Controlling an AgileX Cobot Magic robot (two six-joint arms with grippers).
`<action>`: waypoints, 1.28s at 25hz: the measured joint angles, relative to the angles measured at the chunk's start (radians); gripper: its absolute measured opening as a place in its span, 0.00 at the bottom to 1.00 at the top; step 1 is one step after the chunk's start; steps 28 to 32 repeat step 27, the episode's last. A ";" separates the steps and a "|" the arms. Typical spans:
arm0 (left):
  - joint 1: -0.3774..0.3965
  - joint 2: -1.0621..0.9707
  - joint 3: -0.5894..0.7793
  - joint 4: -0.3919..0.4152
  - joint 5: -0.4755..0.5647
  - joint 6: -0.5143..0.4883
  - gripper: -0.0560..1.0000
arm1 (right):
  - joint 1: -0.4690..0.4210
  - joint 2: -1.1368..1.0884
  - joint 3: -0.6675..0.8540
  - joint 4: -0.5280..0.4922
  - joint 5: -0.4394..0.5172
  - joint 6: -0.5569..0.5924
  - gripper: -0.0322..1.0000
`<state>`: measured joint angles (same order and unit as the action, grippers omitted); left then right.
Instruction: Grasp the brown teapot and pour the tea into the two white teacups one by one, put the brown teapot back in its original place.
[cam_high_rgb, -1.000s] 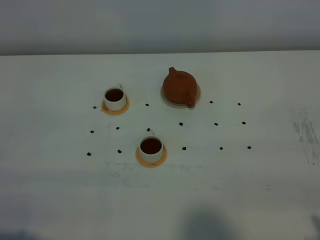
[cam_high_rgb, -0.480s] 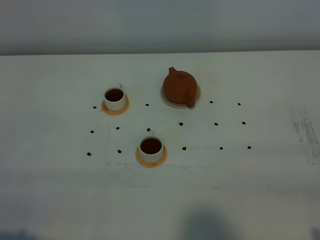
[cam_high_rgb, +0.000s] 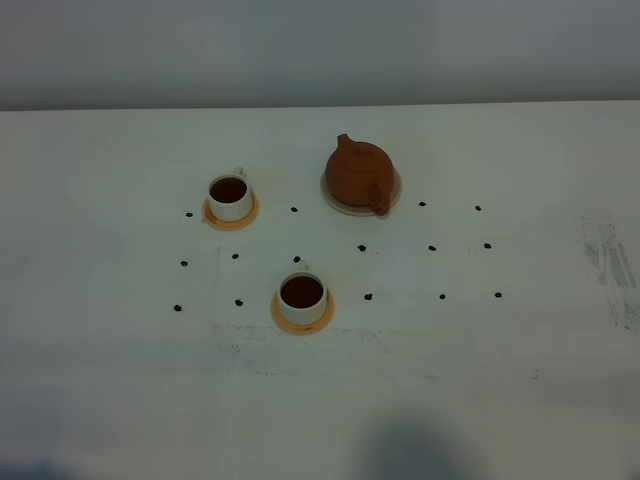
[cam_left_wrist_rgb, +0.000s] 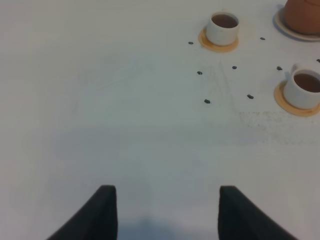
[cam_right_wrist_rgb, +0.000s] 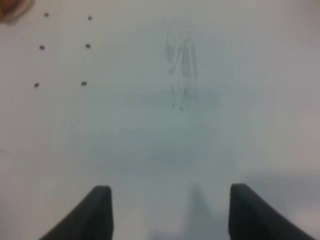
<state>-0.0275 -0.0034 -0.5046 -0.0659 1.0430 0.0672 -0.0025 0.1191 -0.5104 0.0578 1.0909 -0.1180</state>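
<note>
Teapot and two filled cups on a white table

A reddish-brown clay teapot (cam_high_rgb: 358, 175) sits upright on a flat round beige coaster (cam_high_rgb: 392, 200) towards the back of a white table (cam_high_rgb: 120, 380), handle angled forward and to the right. To its left, well apart, a small white teacup (cam_high_rgb: 230, 197) holding dark tea stands on an orange-tan saucer (cam_high_rgb: 231, 216). A second white teacup (cam_high_rgb: 302, 297), also filled with dark liquid, rests on its own saucer (cam_high_rgb: 302, 318) nearer the front, between the two. Small dark dots (cam_high_rgb: 432, 248) mark the tabletop in rows around the set, and faint grey scuffs (cam_high_rgb: 610, 265) streak the surface at right.
</note>
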 joint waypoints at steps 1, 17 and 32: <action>0.000 0.000 0.000 0.000 0.000 0.000 0.50 | 0.000 -0.018 0.002 0.000 0.000 0.000 0.50; 0.000 0.000 0.000 0.000 0.000 0.000 0.50 | 0.000 -0.125 0.002 0.020 -0.002 -0.061 0.50; 0.000 0.000 0.000 0.000 0.000 0.000 0.50 | 0.000 -0.125 0.002 0.043 -0.002 -0.062 0.50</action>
